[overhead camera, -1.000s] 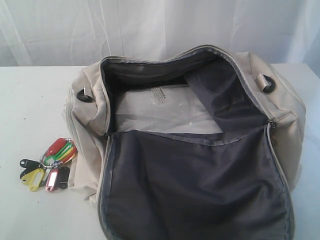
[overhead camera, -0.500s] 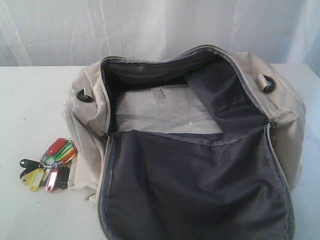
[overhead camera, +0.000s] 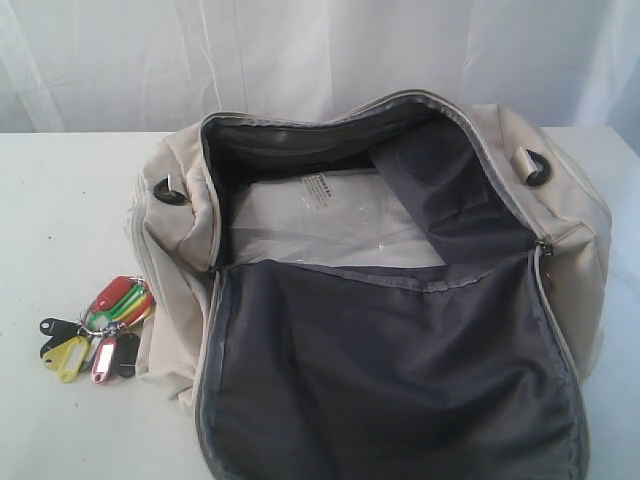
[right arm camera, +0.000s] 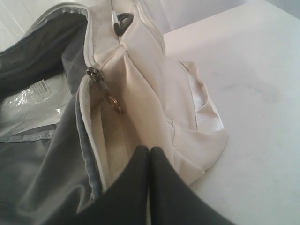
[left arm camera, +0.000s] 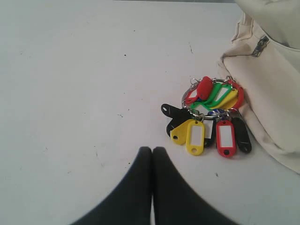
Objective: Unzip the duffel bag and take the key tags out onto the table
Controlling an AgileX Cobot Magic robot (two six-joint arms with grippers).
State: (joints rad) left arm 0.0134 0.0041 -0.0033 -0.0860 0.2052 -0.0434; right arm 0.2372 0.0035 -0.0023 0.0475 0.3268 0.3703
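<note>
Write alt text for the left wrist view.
A bunch of key tags in red, yellow, green and black lies on the white table beside the cream duffel bag. The shut left gripper points toward them, holding nothing.

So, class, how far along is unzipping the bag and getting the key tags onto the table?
Done: the bag lies unzipped and wide open, and the key tags lie on the table beside it. In hand: nothing; the left claw and right claw are both shut and empty. Left: apparently nothing; only a plastic sheet shows inside.
</note>
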